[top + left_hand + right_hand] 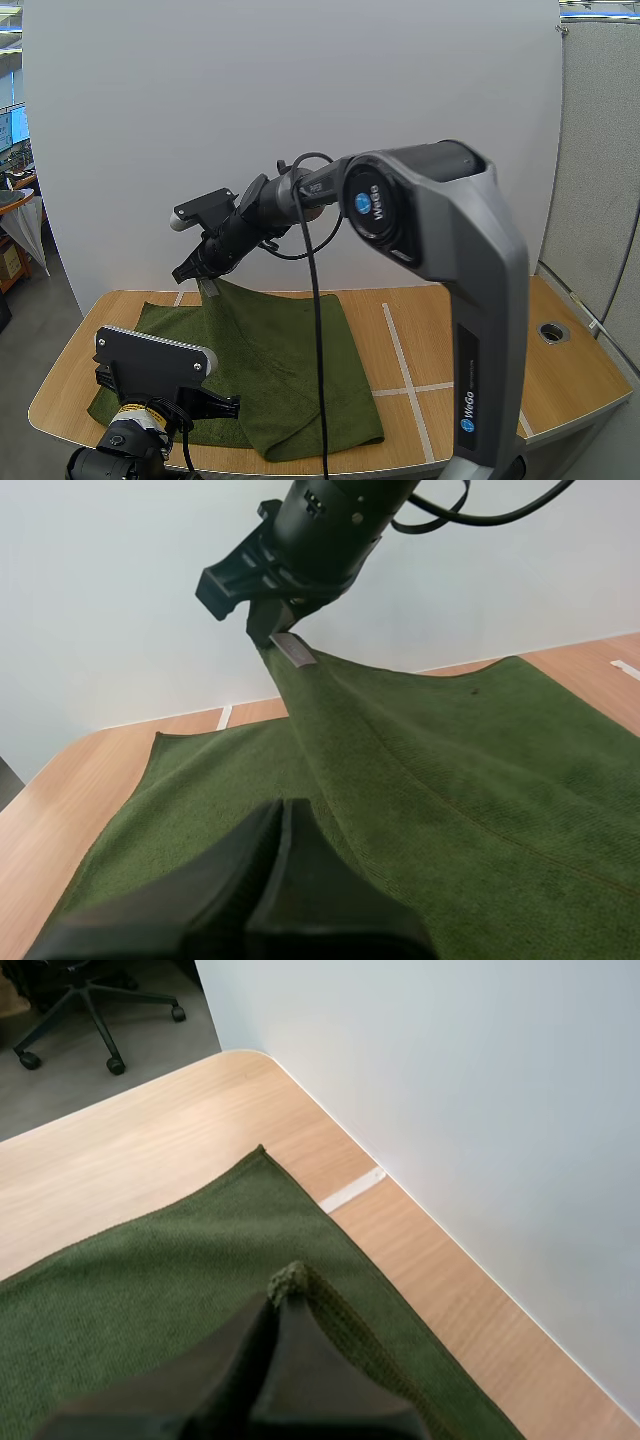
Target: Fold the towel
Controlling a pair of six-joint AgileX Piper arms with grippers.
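R gripper (206, 284) pinches far edge of green towel (290, 370), lifted in a peak off table (470, 330). L gripper (283, 810) closed tight, empty, over towel's near-left part.

The dark green terry towel (290, 370) lies spread on the left half of the light wooden tabletop (480, 340). It is just left of the white tape line (398, 345) that runs front to back. The black two-fingered right hand (200, 272) is above the towel's back edge, near the white wall panel (300, 100) behind the tabletop, and pinches a raised peak of the cloth. The black left hand (215, 403), fingers together, hovers over the towel's front left part.
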